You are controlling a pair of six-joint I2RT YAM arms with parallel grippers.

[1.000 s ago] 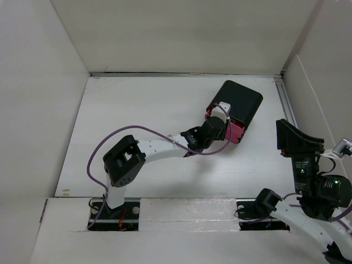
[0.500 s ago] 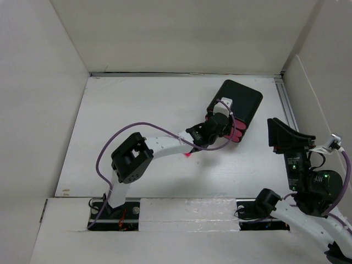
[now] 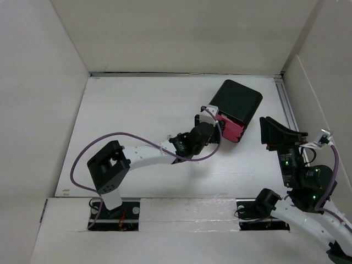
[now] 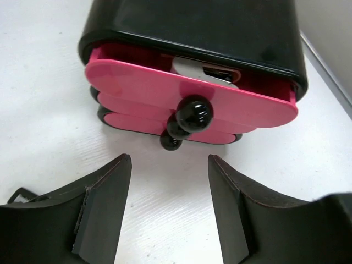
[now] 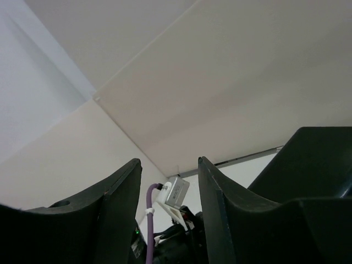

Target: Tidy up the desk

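A: Where's the counter [image 3: 137,110]?
B: Beneath everything; rigid, nothing to grip. The black cabinet [image 3: 237,100] sits at its 2 o'clock, likely light and apt to slide. Its pink top drawer [image 4: 187,91] is ajar: take the knob [image 4: 193,111].
A: Fingers?
B: Both empty: left fingers [image 4: 104,203] half apart, short of the knob; right fingers [image 5: 118,203] parted, aloft.

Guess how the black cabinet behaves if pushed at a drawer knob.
Probably slides, not tips: the cabinet sits low and wide on the smooth desk. Looks plastic, likely light. The top drawer stands ajar, so it would probably close first.
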